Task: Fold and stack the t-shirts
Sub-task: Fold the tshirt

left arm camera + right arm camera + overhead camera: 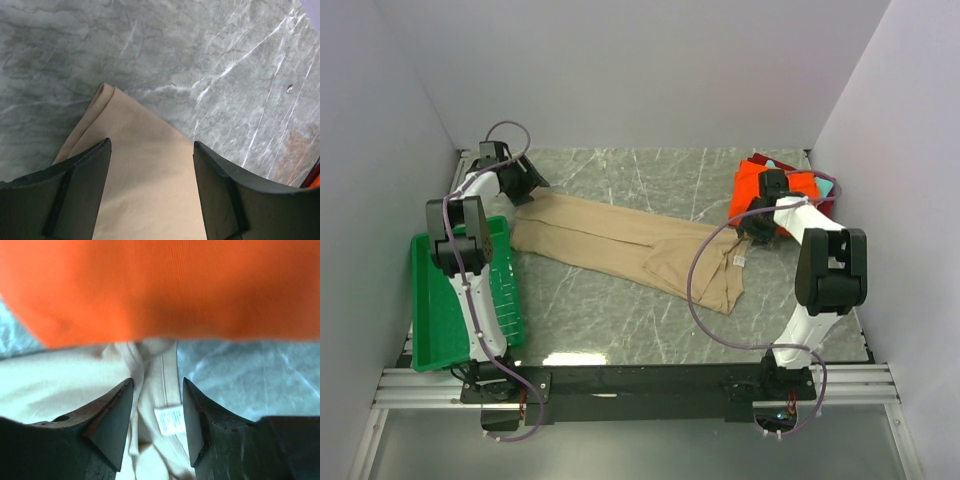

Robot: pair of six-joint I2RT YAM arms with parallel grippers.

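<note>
- Left pincer [151,145] hangs wide open over the hem corner of the tan t-shirt [630,245]. The right pincer [157,381] stands partly open astride its collar end, by the label [169,421]. Neither holds cloth.
- That tan t-shirt lies folded lengthwise across the tabletop [620,330], with the orange t-shirt [160,285] just beyond its collar end.
- Closing so near, the right jaws may catch the orange edge too and drag that shirt out of place.
- A one-layer pinch at the hem corner would likely let the fold slide open on lifting.
</note>
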